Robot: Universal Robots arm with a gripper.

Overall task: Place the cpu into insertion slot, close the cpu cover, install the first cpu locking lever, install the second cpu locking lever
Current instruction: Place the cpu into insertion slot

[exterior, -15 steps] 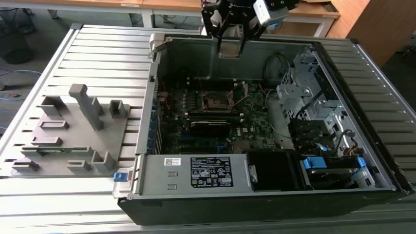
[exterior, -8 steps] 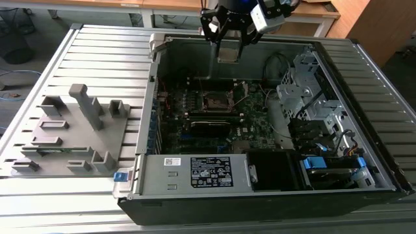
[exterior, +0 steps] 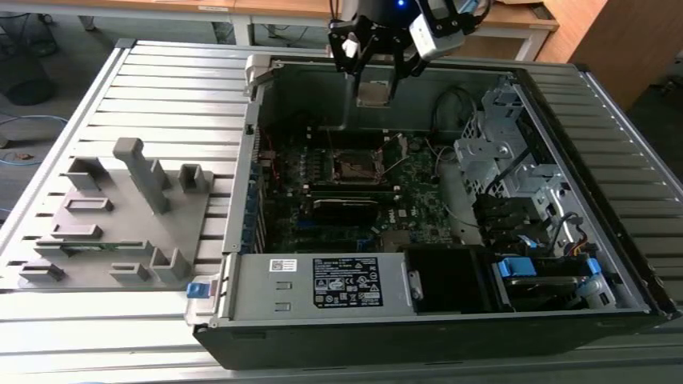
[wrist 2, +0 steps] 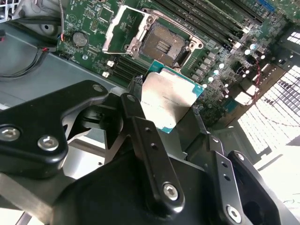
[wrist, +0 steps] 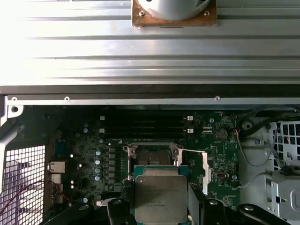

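First wrist view, jaws holding cpu (wrist: 161, 197), insertion slot (wrist: 152, 157) partly hidden behind

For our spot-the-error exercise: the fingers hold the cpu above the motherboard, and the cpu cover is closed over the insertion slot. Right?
Not quite. The fingers do hold the cpu, but the cpu cover is swung open beside the empty insertion slot, as the second wrist view shows.

Arm enters at the exterior view's top; end effector (exterior: 373, 83) points straight down. Two black fingers (wrist 2: 145, 140) pinched in on opposite edges of the cpu (wrist: 161, 197) (metal face toward the cameras in both wrist views).
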